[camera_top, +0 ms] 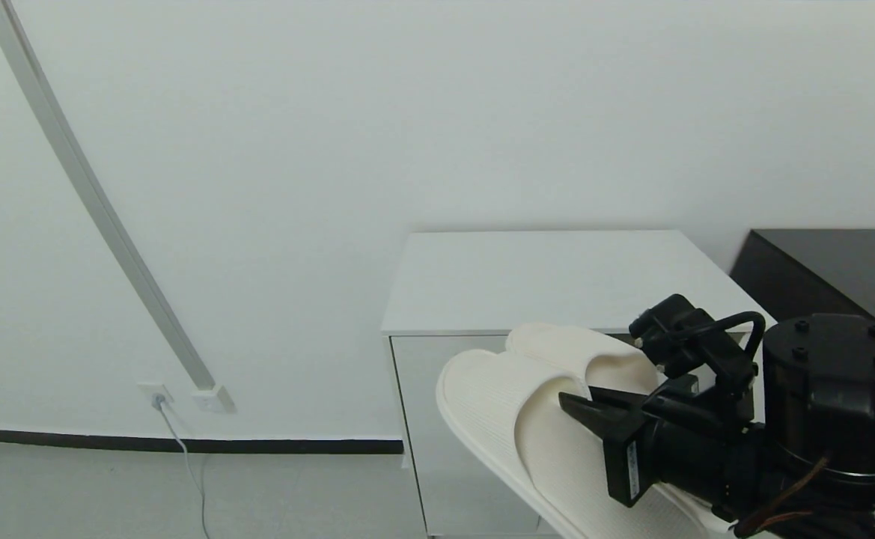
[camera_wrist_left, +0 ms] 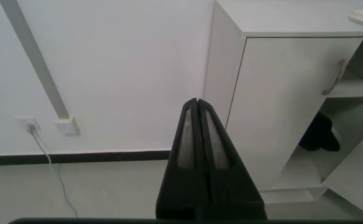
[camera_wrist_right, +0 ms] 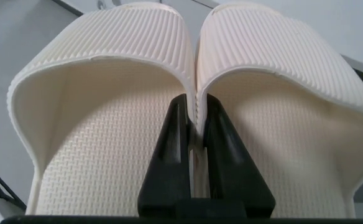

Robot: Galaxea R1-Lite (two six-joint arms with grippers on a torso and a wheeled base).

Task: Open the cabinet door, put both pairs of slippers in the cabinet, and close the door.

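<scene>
A pair of cream ribbed slippers (camera_top: 512,419) hangs in front of the white cabinet (camera_top: 542,277), just below its top edge. My right gripper (camera_top: 579,408) is shut on them. In the right wrist view its fingers (camera_wrist_right: 175,137) pinch the two touching inner rims of the slippers (camera_wrist_right: 107,124). My left gripper (camera_wrist_left: 197,106) is shut with nothing in it and points at the cabinet's (camera_wrist_left: 281,18) left front corner. The door panel with its handle (camera_wrist_left: 335,78) stands beside an open compartment. A dark pair of slippers (camera_wrist_left: 321,134) lies on the lower shelf inside.
A black piece of furniture (camera_top: 841,262) stands right of the cabinet. On the wall to the left are a slanted grey cable duct (camera_top: 93,195) and a socket (camera_top: 156,395) with a cable running down to the bare grey floor (camera_top: 183,494).
</scene>
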